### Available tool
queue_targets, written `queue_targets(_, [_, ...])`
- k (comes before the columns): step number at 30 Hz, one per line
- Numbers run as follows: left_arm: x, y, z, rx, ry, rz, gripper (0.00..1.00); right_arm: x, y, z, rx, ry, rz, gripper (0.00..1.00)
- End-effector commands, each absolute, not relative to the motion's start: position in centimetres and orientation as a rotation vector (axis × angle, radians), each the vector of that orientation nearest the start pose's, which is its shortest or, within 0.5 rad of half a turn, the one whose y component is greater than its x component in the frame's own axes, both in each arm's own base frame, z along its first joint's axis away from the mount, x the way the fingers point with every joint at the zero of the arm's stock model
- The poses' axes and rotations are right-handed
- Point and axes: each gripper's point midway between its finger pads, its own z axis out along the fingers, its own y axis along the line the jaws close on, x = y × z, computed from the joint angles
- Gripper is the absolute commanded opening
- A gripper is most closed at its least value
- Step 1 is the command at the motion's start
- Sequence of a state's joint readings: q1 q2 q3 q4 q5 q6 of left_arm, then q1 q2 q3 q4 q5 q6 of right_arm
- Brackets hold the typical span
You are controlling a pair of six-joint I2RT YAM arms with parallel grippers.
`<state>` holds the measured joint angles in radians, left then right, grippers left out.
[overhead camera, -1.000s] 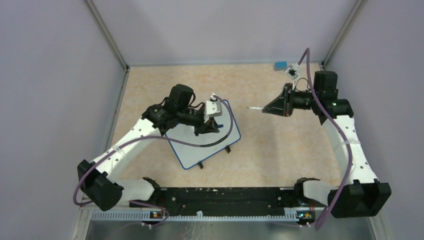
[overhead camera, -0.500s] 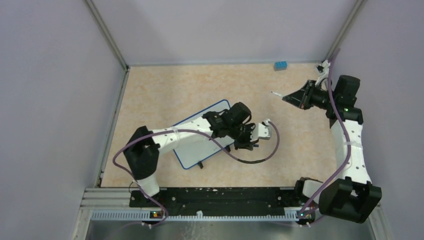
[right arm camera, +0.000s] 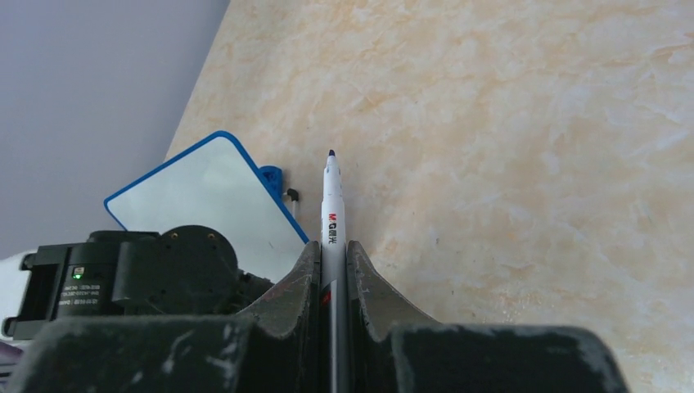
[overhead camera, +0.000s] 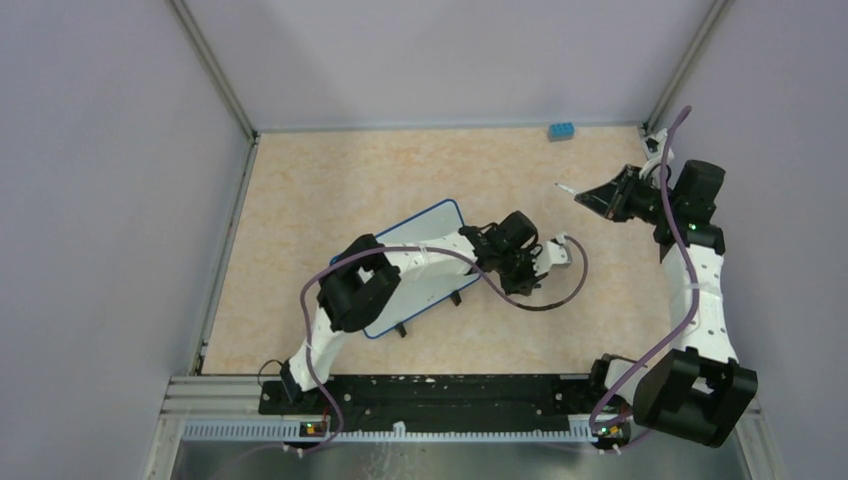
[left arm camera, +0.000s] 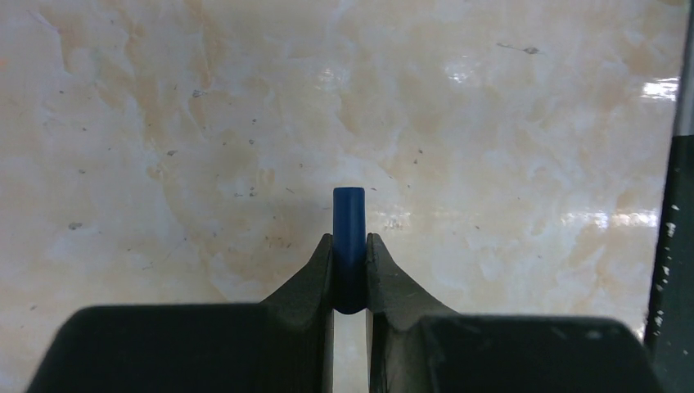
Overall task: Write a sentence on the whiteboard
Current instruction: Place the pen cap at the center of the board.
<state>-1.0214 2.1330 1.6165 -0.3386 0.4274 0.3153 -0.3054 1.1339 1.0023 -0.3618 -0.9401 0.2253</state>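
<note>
so right gripper [right arm camera: 331,255] clamps the uncapped marker [right arm camera: 331,205], left gripper [left arm camera: 349,246] pinches what's probably its blue cap [left arm camera: 349,213]; next up, cap down onto the table.

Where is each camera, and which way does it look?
Top: high behind the arms, looking down on the beige marbled table; both arms show.
Left wrist: on the left arm, facing the tabletop; the left hand pinches a small blue cylindrical cap.
Right wrist: on the right arm, looking across the table; the right hand grips a white plastic marker.
Shared: top and right wrist both show the marker and the blue-rimmed glossy white whiteboard.
</note>
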Motion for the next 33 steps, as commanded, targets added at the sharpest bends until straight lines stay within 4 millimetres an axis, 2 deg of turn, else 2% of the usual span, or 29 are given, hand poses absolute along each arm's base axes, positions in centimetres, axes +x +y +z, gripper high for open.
queue_targets(1, [23.6,-50.7,6.6,1.632,1.819,-0.826,0.07,32.5,4.7,28.1,-0.074,1.874,0.849,0.0])
queue_targets(9, [23.6,-50.3,3.5,1.666,1.897,-0.794,0.14,32.6,4.9,27.6,-0.076,1.876,0.884,0.0])
queue_targets(15, [23.8,-49.9,2.4,1.679,1.922,-0.76,0.23,32.7,5.0,27.3,-0.078,1.881,0.903,0.0])
queue_targets(19, [23.6,-49.6,2.2,1.685,1.942,-0.754,0.36,32.7,5.0,27.2,-0.083,1.886,0.902,0.0])
queue_targets(22, [23.4,-49.3,2.6,1.691,1.952,-0.759,0.44,32.7,5.1,27.4,-0.095,1.885,0.898,0.0])
queue_targets(27, [23.0,-49.2,3.9,1.693,1.935,-0.779,0.51,32.8,5.0,27.6,-0.102,1.886,0.899,0.0])
queue_targets(33, [23.1,-49.6,8.6,1.673,1.869,-0.806,0.68,32.7,5.1,27.9,-0.12,1.885,0.895,0.0])
